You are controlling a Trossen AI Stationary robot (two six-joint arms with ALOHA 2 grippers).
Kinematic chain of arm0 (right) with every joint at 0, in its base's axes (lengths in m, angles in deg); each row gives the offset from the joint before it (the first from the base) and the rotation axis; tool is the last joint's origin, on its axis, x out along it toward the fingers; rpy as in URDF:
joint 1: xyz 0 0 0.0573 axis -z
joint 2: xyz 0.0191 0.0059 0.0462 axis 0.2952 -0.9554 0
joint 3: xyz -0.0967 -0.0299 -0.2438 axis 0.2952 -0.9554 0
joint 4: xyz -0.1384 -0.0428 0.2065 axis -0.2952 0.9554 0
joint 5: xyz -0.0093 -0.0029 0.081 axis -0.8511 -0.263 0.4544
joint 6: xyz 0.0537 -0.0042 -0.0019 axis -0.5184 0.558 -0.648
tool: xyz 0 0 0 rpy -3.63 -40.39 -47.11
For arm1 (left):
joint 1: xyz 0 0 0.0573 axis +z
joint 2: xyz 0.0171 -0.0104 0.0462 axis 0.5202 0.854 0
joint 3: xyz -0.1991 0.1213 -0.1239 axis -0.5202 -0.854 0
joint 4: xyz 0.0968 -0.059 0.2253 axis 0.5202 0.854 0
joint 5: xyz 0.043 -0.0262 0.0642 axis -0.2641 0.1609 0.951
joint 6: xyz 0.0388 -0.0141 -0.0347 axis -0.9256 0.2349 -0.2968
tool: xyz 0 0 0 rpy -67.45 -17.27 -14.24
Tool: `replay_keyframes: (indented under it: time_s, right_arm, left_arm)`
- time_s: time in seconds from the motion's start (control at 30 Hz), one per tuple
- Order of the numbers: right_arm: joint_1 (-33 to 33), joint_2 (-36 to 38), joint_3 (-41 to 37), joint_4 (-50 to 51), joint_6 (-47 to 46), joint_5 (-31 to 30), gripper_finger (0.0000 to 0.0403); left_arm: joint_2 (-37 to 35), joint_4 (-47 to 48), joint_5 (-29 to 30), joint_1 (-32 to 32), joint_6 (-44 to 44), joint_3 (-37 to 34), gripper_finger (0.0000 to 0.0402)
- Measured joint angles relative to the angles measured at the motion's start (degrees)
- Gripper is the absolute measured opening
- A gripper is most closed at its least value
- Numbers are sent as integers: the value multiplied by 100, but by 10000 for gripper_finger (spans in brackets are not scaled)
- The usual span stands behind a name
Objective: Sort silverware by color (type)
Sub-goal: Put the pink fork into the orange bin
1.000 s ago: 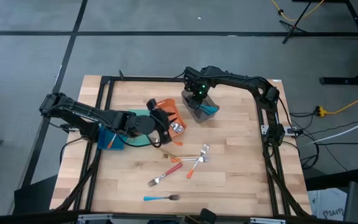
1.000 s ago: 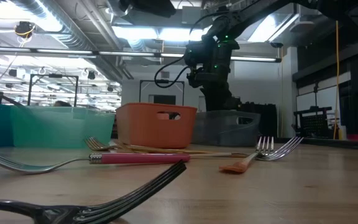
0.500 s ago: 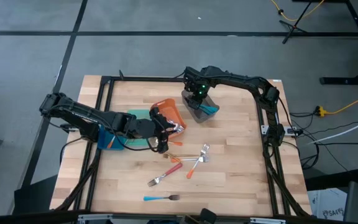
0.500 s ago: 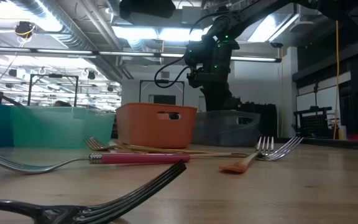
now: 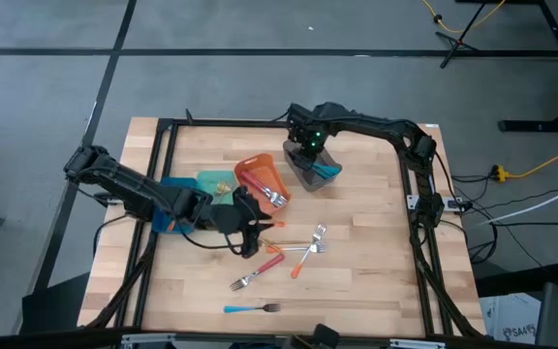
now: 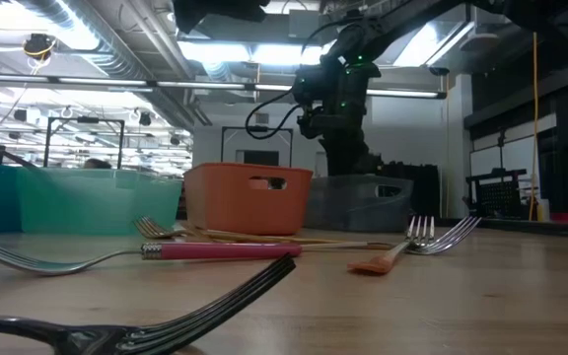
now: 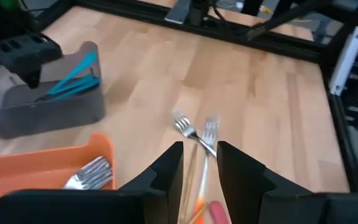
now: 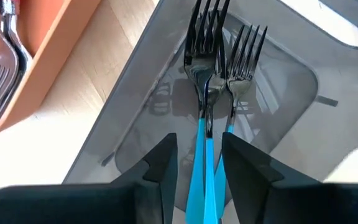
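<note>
Several loose forks lie flat on the wooden table: a pink-handled one (image 5: 260, 267), an orange-handled one (image 5: 298, 264), gold-handled ones (image 5: 296, 239) and a blue-handled one (image 5: 250, 308). My left gripper (image 5: 250, 231) (image 7: 199, 165) is open and empty, well above the table beside the loose forks (image 7: 194, 132). My right gripper (image 5: 310, 145) (image 8: 199, 158) is open over the grey bin (image 5: 313, 173). Three blue-handled forks (image 8: 211, 93) lie in that bin, and their handles run between its fingers. The orange bin (image 5: 258, 177) holds forks (image 5: 275, 199).
A teal bin (image 5: 211, 184) stands to the left of the orange bin, partly under my left arm. A black frame (image 5: 163, 131) runs round the table's edges. In the low view a dark fork (image 6: 166, 320) lies closest to the camera, with bare wood to its right.
My left gripper has gone from over the orange bin toward the table's near edge and a little down, still well above the loose forks. The orange bin and the teal bin now show uncovered. My right gripper has kept still over the grey bin.
</note>
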Motion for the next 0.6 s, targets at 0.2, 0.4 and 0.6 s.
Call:
replay_keyframes:
  time_s: [0.2, 0.4, 0.6]
  right_arm:
    - [0, 450, 0, 111, 178, -198, 115]
    - [0, 1147, 2, 234, 268, -240, 115]
    - [-7, 1922, 2, 469, 361, -257, 115]
  left_arm:
    - [74, -252, -278, -143, 13, -1, 92]
    - [169, -650, -537, -100, 135, -2, 96]
    - [331, -820, -678, -37, 178, -2, 139]
